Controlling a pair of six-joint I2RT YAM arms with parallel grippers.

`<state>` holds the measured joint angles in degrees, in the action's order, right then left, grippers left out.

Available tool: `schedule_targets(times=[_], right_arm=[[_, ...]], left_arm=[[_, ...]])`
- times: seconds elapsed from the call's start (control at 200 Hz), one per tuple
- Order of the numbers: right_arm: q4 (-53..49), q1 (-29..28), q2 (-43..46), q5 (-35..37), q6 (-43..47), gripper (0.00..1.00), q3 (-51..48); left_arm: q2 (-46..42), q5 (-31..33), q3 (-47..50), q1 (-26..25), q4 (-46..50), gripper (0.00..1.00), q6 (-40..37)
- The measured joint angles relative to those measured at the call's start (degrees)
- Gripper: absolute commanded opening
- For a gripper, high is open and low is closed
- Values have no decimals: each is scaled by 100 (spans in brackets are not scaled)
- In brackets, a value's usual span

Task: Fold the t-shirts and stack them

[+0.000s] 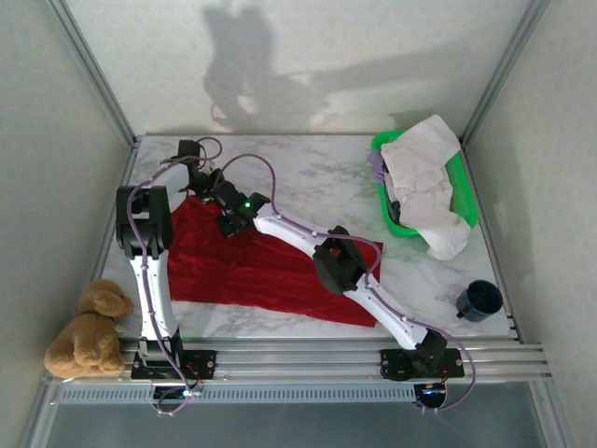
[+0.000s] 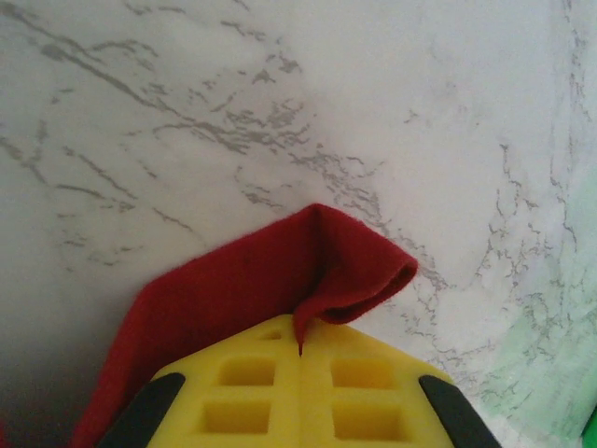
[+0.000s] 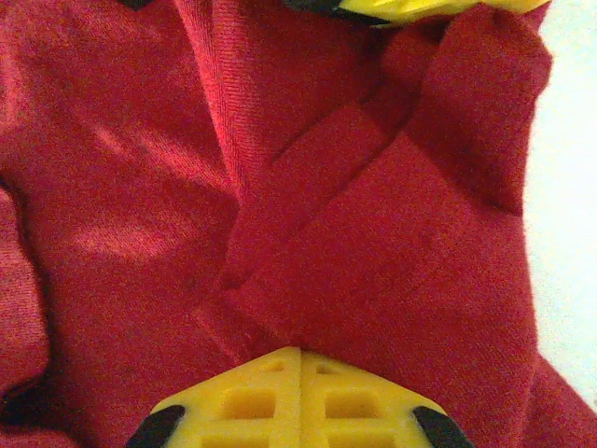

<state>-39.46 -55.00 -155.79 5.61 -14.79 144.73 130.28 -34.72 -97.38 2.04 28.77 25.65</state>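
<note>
Marble table (image 1: 317,177) is carrying the limp, light red shirt (image 1: 242,271); left gripper (image 2: 300,350) and right gripper (image 3: 300,353) are pinching its far edge.

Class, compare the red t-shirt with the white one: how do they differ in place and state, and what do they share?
The red t-shirt lies spread on the table; the white t-shirt is heaped in the green basket. The left gripper pinches the red t-shirt's edge; no gripper holds the white t-shirt. Both are unfolded cloth.
</note>
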Motion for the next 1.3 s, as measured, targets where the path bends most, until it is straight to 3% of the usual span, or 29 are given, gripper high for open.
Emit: schedule_targets(times=[0.491, 0.591, 0.826, 1.001, 1.302], right_arm=[[0, 59, 1095, -826, -42, 0, -918], [50, 59, 1161, -826, -44, 15, -960], [227, 59, 645, -562, -136, 39, -592], [382, 59, 114, -514, -256, 47, -295], [448, 0, -9, 50, -599, 41, -120]], left_arm=[[-448, 155, 52, 170, 181, 0, -83], [-575, 149, 92, 236, 173, 0, -81], [-573, 114, 177, 267, 59, 0, -57], [-555, 61, 177, 267, 52, 0, -57], [-308, -9, 149, 267, 11, 0, -59]])
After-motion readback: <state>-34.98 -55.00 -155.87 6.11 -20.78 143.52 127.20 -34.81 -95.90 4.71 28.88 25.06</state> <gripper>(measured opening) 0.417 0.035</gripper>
